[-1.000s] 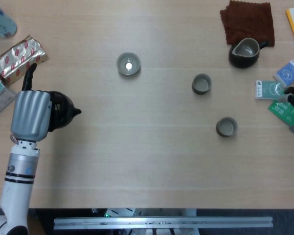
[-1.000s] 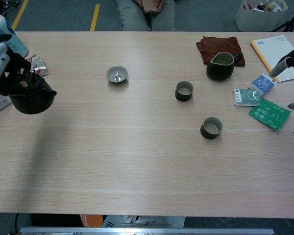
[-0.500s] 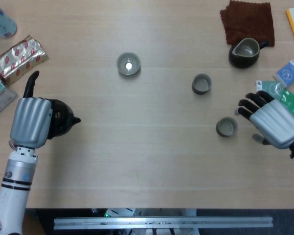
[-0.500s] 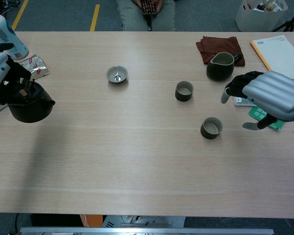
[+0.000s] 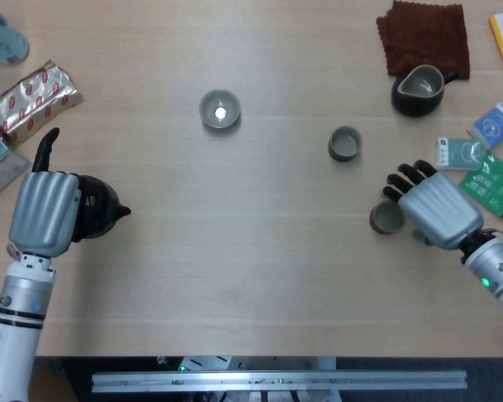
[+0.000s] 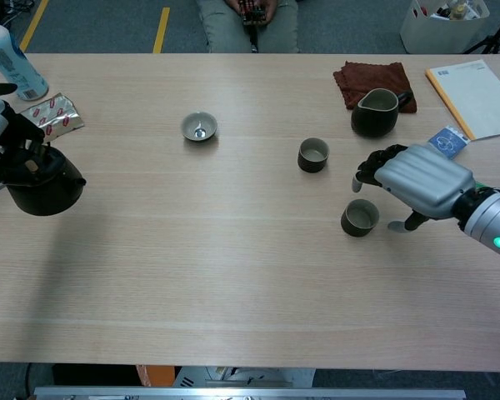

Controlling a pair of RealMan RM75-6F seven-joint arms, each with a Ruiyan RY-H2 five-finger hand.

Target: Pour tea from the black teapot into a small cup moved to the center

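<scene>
- Left hand [image 5: 44,209] grips the black teapot [image 5: 96,208] at the bench's [image 5: 251,276] left edge, spout pointing right toward centre.
- Right hand [image 5: 434,209] is down at table level beside the small cup [image 6: 360,217], fingers [image 6: 372,163] apart, seemingly not touching.
- No writing legible.

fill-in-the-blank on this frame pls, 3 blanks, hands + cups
1. The black teapot is held by the ____ hand.
2. The right hand is beside the small cup nearest the table's ____ edge.
3. The dark pitcher sits partly on a ____ cloth.

Missing words: left; front; brown
</scene>
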